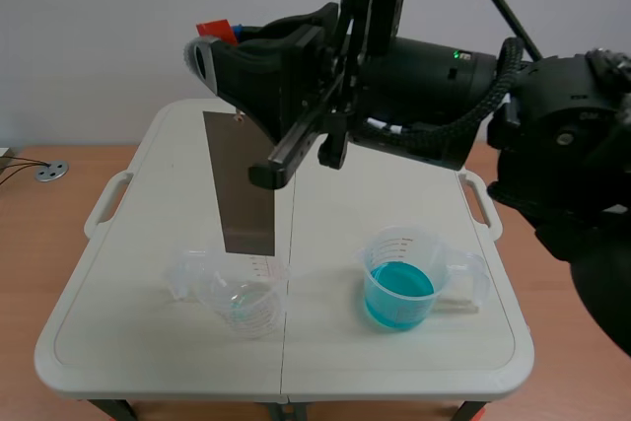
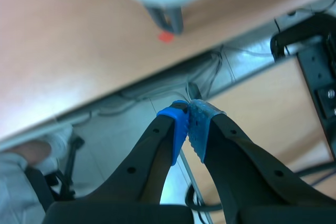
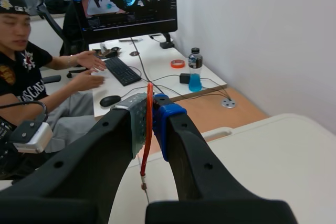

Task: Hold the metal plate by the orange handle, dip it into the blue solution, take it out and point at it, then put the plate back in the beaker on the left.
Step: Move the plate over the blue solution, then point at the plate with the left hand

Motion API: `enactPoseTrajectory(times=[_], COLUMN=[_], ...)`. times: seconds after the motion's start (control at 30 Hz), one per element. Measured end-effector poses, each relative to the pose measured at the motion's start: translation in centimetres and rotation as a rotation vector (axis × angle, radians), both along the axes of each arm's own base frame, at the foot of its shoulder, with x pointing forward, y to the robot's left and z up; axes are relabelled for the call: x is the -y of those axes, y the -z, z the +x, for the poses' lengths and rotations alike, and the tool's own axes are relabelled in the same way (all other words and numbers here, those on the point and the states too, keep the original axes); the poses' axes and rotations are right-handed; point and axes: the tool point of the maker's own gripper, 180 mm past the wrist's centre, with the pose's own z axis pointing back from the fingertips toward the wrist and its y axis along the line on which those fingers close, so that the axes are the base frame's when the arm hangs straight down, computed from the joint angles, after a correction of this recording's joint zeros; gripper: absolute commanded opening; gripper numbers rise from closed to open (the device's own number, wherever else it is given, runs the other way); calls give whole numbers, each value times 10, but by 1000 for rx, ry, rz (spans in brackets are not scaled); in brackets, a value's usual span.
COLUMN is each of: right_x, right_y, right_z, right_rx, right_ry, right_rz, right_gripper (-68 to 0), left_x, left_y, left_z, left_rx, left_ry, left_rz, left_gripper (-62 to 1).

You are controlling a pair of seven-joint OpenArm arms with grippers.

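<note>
Hanging upright by its orange handle (image 3: 149, 92), clamped in the right gripper (image 3: 149, 109), the metal plate (image 1: 240, 179) is held above the left beaker (image 1: 242, 301), blue solution (image 1: 398, 291) rightward

Clamped edge-on in right gripper (image 3: 149, 109): orange handle (image 3: 149, 90). Under it: white table (image 3: 283, 156). Beyond: desk (image 3: 157, 66), monitor (image 3: 126, 1), keyboard (image 3: 119, 71), bottle (image 3: 195, 71), seated person (image 3: 26, 72).

One metal plate (image 1: 242, 184), two beakers (image 1: 240, 301) (image 1: 400, 290), one table (image 1: 394, 194).
</note>
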Motion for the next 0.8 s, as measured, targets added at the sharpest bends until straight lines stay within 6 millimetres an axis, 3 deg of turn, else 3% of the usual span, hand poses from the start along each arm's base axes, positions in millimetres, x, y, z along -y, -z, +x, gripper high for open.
enactPoseTrajectory(times=[0.37,0.8], right_x=[34,86], right_y=[-23,-14], right_z=[-3,12], right_rx=[97,97], right_ry=[83,224], right_rz=[-29,-102], right_gripper=[-664,-664], left_x=[18,50], left_y=[-35,-81], left_z=[33,64], left_rx=[123,286], left_ry=[59,141], left_rz=[-6,-44], left_gripper=[-594,-594])
